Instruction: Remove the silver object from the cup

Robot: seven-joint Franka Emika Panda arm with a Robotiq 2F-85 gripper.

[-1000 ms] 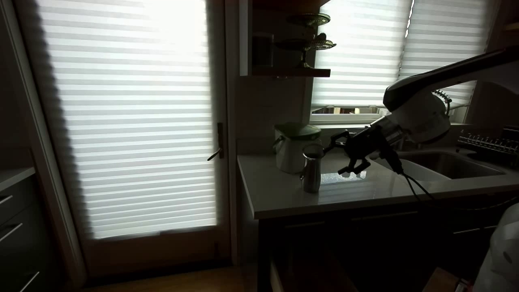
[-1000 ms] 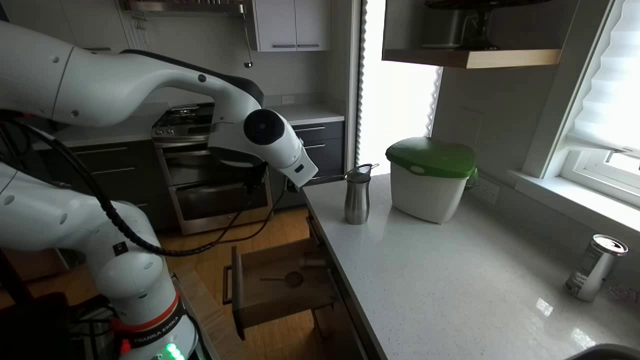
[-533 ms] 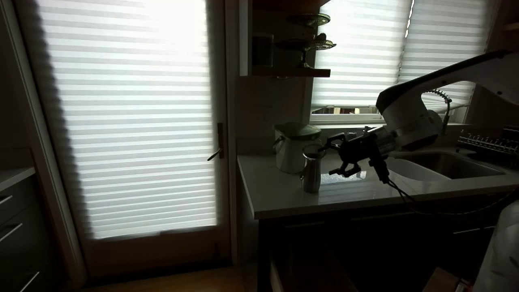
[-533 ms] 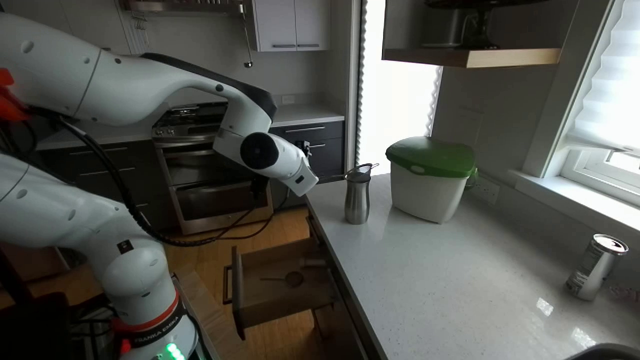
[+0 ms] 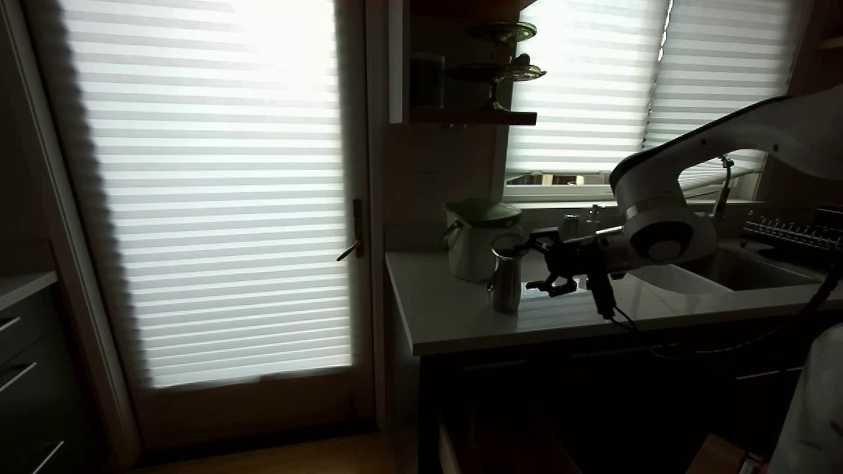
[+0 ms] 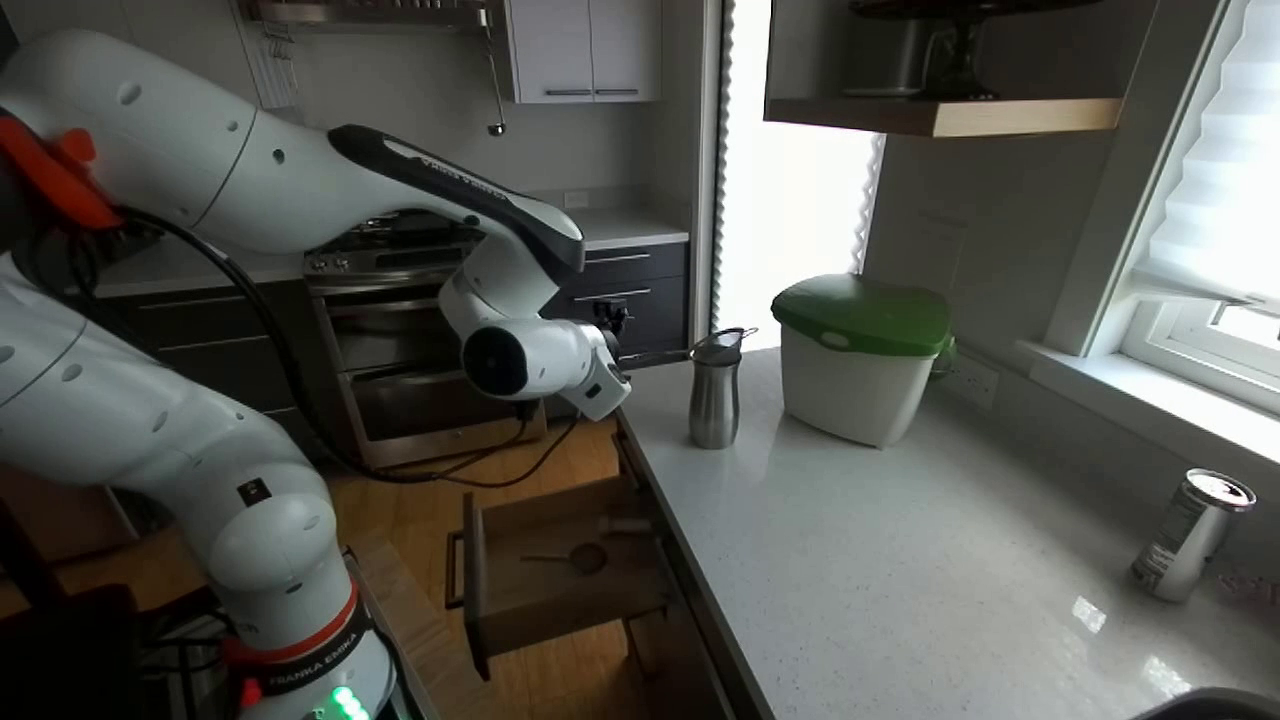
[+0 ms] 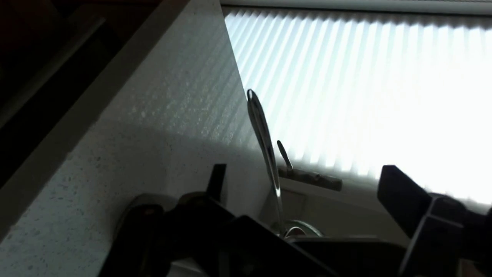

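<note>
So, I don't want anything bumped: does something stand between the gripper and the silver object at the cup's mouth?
Nothing visible does: the silver object points its handle toward the open gripper, and the green-lidded bin stands beyond the cup.

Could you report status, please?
Black two-fingered tool open. Long-handled silver utensil across mouth of tall steel cup. White green-lidded bin nearby, seemingly not blocking.

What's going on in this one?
A robot arm has its open gripper near an upright metal cup on a kitchen counter. The silver object, which looks like a small strainer, rests at the cup's mouth, its long handle jutting out. In the wrist view that handle appears between the spread fingers, which have not closed on it. So the object has yet to be removed.
</note>
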